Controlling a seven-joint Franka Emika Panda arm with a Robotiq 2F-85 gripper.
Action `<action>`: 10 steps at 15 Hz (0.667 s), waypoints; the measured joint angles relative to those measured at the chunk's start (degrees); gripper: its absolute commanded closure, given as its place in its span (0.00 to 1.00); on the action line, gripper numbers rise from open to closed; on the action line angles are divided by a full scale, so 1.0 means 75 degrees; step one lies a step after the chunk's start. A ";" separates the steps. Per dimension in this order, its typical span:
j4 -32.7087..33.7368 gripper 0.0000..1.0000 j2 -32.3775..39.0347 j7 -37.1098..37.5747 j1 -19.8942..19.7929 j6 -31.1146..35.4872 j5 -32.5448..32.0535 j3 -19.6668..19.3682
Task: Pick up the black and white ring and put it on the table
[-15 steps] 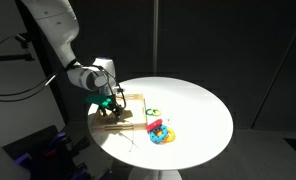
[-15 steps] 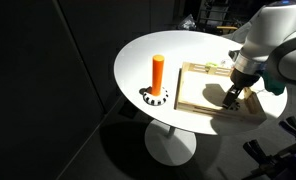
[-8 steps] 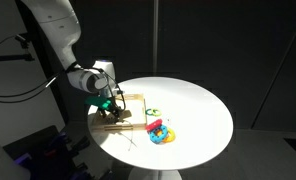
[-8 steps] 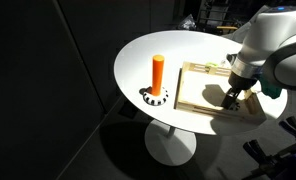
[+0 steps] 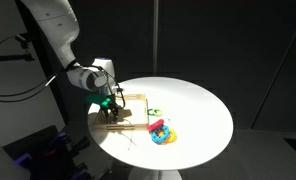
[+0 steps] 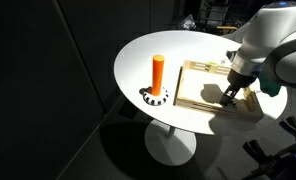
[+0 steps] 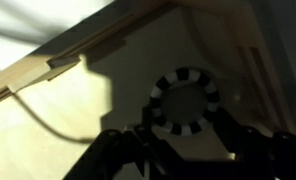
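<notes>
The black and white ring [image 7: 160,98] lies flat inside the square wooden tray [image 7: 68,120]. My gripper [image 7: 185,128] is shut on it, with one dark finger [image 7: 140,140] against its left side and the other against its right. In both exterior views the gripper [image 5: 110,108] [image 6: 229,97] points down into the tray [image 6: 198,95], which stands on the round white table [image 6: 138,55]. The hand hides the ring in those views.
An orange upright peg [image 6: 158,72] on a black and white base stands on the table beside the tray. Coloured rings [image 5: 160,131] lie in a small heap on the table [image 5: 203,110] near its front. The tray's raised wooden rim [image 7: 48,70] runs close to the gripper.
The jaws have closed onto the black and white ring. The arm has hardly moved.
</notes>
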 measured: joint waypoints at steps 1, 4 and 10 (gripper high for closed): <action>0.0001 0.61 -0.0002 0.0023 -0.0001 0.0000 0.0000 -0.0024; 0.0006 0.61 -0.0037 0.0051 -0.0006 0.0000 0.0000 -0.0131; 0.0096 0.61 -0.0460 0.0238 -0.0007 -0.0086 -0.0031 -0.0578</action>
